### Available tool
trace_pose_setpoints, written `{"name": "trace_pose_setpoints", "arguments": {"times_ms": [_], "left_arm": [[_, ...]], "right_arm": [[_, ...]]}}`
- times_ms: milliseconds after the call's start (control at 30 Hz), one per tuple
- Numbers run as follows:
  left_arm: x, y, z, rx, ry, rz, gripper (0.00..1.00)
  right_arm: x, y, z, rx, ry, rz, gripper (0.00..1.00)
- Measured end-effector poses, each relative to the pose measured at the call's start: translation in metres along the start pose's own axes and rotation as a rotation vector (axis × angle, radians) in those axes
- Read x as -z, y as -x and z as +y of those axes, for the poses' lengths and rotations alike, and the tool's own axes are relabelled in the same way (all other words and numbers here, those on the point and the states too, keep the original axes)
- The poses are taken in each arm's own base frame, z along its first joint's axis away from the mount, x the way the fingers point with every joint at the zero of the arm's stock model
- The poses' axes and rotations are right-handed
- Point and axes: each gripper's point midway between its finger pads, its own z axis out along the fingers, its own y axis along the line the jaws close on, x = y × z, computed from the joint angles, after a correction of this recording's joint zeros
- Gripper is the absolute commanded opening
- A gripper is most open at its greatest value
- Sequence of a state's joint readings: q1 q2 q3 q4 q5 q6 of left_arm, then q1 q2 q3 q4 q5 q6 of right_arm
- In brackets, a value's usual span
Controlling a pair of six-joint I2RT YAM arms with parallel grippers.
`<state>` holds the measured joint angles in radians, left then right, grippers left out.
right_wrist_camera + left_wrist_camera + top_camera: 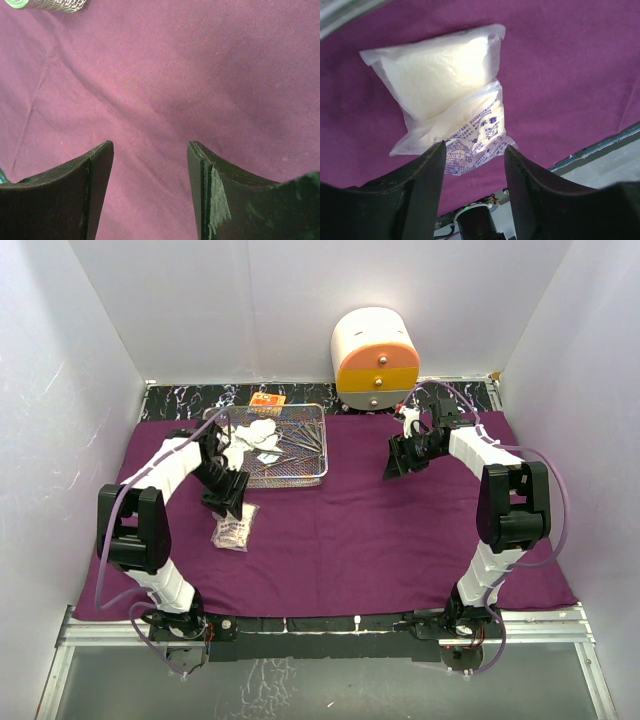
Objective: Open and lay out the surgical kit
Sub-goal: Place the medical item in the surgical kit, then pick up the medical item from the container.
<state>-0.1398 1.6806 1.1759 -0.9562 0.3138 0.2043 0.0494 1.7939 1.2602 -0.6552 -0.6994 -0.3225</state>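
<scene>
Two small flat white plastic packets lie overlapped on the large purple cloth, left of centre, with their long axis running near to far. The left gripper hovers at their far end, half open and empty. Laying-out seems under way: the next move likely calls for lifting clear and reaching to the rectangular silver wire-mesh tray just beyond, while the right gripper hangs wide and empty.

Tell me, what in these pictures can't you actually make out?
Instruments in the wire-mesh tray: top view, too small to tell apart.
Purple print on the clear packet: left wrist view, too blurred to read.
Orange packet behind the tray: top view, label too small.
Inside of the drawer cabinet: top view, drawers shut.
</scene>
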Motion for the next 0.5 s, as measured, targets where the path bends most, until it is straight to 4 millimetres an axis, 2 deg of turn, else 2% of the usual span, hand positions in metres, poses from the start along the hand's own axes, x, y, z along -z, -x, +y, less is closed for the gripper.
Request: {"name": "trace_pose_setpoints", "arguments": {"times_ms": [67,167,233,367,500], "left_arm": [[0.008,0.008,-0.001,-0.02,0.006,-0.028,0.57],[0.028,0.024,0.002,-0.06,0.051,-0.105,0.68],[0.043,0.036,0.003,-0.088,0.086,-0.168,0.72],[0.073,0.067,0.007,-0.147,0.154,-0.302,0.75],[0.091,0.096,0.012,-0.181,0.204,-0.403,0.77]], "right_arm": [[0.0,0.0,0.0,0.001,0.0,0.0,0.59],[0.0,0.0,0.0,0.001,0.003,-0.001,0.59],[0.0,0.0,0.001,0.001,0.005,-0.001,0.59],[0.0,0.0,0.001,0.001,0.006,-0.002,0.6],[0.0,0.0,0.001,0.001,0.006,-0.002,0.6]]}}
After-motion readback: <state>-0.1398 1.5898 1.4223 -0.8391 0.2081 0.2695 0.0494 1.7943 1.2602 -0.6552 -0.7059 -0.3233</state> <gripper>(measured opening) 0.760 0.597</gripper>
